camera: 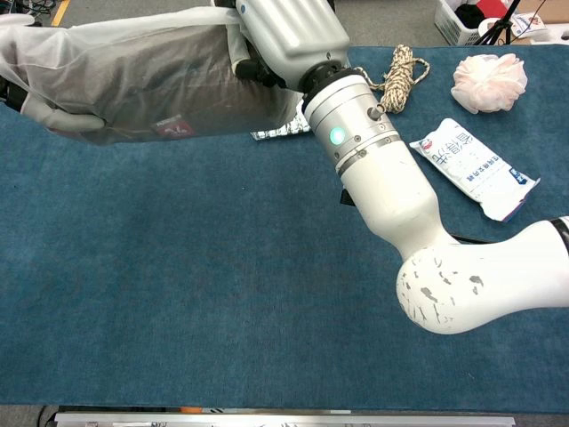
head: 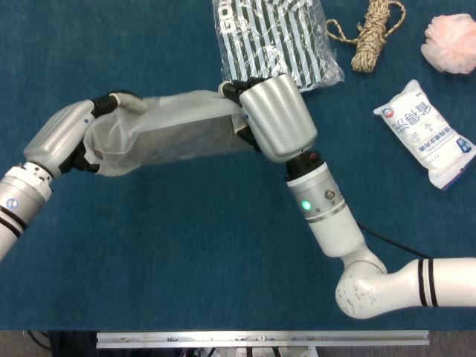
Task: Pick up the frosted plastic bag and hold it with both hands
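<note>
Above the blue table point(head: 186, 245) hangs the frosted plastic bag point(head: 167, 137), the right hand point(head: 264, 111) clamping one end, the left hand point(head: 71, 137) curled around the other. Best keep both grips firm and level so thin film doesn't slip.

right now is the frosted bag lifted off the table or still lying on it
Lifted: the frosted bag hangs stretched between the left hand and the right hand, above the table.

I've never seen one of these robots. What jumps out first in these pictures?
A frosted plastic bag is stretched in mid-air above the blue table, gripped by the left hand at one end and the right hand at the other. Behind lie a striped bag, a rope coil and a pink puff.
</note>
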You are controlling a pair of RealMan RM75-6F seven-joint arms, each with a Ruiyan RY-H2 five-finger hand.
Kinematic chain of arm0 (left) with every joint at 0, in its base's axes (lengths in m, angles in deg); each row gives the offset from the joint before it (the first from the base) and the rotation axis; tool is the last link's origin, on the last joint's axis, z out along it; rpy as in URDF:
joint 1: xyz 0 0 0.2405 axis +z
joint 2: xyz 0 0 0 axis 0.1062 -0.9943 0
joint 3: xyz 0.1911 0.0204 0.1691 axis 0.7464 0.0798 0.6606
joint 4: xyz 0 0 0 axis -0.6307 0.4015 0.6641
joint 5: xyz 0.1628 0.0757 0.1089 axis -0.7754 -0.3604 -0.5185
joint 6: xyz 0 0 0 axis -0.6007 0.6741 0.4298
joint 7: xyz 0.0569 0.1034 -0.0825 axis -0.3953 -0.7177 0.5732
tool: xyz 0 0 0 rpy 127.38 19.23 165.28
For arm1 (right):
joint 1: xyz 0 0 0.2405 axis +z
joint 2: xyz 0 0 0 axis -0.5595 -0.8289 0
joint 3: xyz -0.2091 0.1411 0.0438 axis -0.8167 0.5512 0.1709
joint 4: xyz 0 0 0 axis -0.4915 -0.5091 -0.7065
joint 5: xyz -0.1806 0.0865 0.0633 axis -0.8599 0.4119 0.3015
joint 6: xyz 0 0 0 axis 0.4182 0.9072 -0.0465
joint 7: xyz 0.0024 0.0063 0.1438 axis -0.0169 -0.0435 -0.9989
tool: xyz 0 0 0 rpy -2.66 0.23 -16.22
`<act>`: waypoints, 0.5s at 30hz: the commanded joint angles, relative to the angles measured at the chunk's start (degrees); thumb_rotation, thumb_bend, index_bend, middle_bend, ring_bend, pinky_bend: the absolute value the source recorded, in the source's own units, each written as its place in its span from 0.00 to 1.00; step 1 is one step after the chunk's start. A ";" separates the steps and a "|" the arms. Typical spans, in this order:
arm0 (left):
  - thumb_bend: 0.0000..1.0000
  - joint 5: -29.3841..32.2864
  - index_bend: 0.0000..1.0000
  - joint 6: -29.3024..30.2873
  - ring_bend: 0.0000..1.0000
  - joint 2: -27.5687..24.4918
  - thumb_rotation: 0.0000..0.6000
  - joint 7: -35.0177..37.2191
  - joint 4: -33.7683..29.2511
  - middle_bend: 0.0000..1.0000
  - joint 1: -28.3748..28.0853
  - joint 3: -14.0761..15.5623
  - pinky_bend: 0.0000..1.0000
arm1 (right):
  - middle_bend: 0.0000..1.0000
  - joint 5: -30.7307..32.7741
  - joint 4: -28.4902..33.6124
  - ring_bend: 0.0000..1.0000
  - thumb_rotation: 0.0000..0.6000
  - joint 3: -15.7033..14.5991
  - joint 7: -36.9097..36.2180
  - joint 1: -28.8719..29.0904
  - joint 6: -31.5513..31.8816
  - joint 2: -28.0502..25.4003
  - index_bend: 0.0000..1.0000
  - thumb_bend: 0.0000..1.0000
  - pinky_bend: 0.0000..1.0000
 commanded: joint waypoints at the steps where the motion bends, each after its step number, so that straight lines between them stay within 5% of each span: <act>1: 0.24 0.98 0.53 -0.67 0.51 0.26 1.00 -0.19 0.57 0.52 -0.20 0.08 0.70 | 0.77 0.02 0.19 0.78 1.00 -0.43 -0.25 -0.22 0.00 -0.41 0.85 0.80 1.00; 8: 0.29 1.85 0.69 -1.96 0.70 -0.03 1.00 1.94 2.28 0.75 -0.01 -0.08 0.88 | 0.72 -0.06 1.51 0.75 1.00 -1.82 -0.94 -1.17 0.08 -2.11 0.82 0.79 0.98; 15: 0.32 -0.92 0.75 -2.07 0.73 -0.08 1.00 5.46 4.71 0.80 0.85 -0.10 0.91 | 0.59 0.06 4.06 0.60 1.00 -2.87 -1.76 -2.15 -0.27 -4.44 0.58 0.76 0.82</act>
